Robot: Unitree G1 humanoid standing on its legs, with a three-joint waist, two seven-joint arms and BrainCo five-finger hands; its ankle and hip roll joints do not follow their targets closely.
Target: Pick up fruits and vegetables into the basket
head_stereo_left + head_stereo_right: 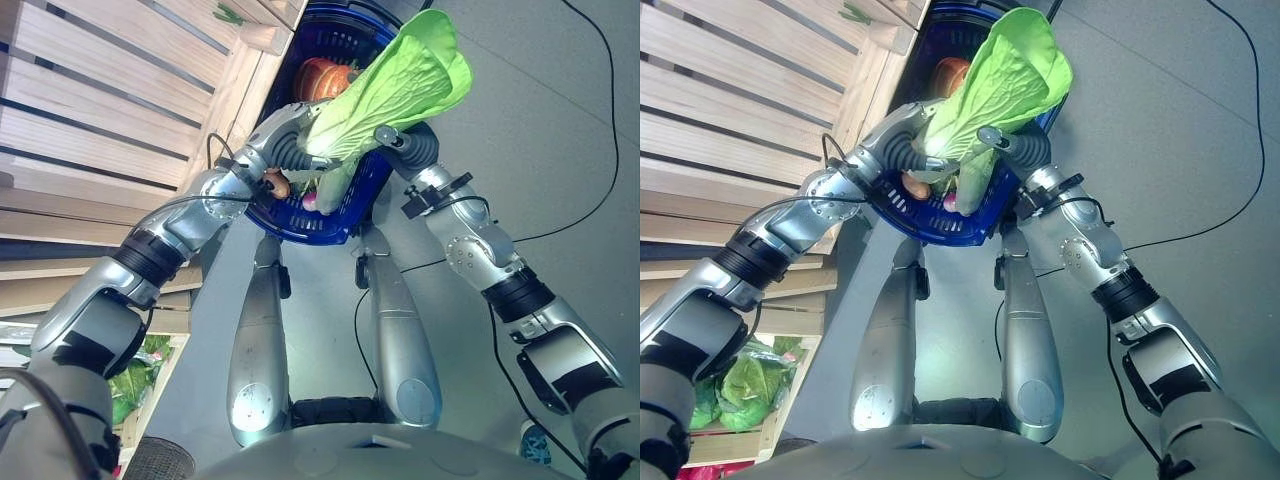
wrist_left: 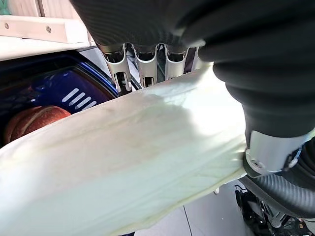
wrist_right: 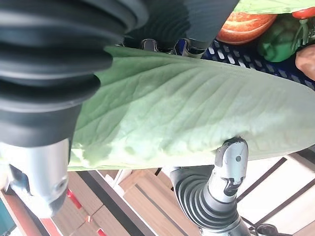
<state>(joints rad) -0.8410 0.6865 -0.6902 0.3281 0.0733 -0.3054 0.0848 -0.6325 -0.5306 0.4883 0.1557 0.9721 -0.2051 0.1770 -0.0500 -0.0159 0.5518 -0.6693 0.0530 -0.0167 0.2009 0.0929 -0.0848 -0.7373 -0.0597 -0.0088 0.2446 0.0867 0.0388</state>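
Both arms are stretched forward and brought together over the blue basket (image 1: 335,215). The left hand (image 1: 290,150) and the right hand (image 1: 405,145) are pressed against opposite sides of the cabbage (image 1: 390,85), which is held at a slant between them above the basket.

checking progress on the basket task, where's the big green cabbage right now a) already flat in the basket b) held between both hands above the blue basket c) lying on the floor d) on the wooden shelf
b: the cabbage is clasped between the left hand and the right hand, above the blue basket.
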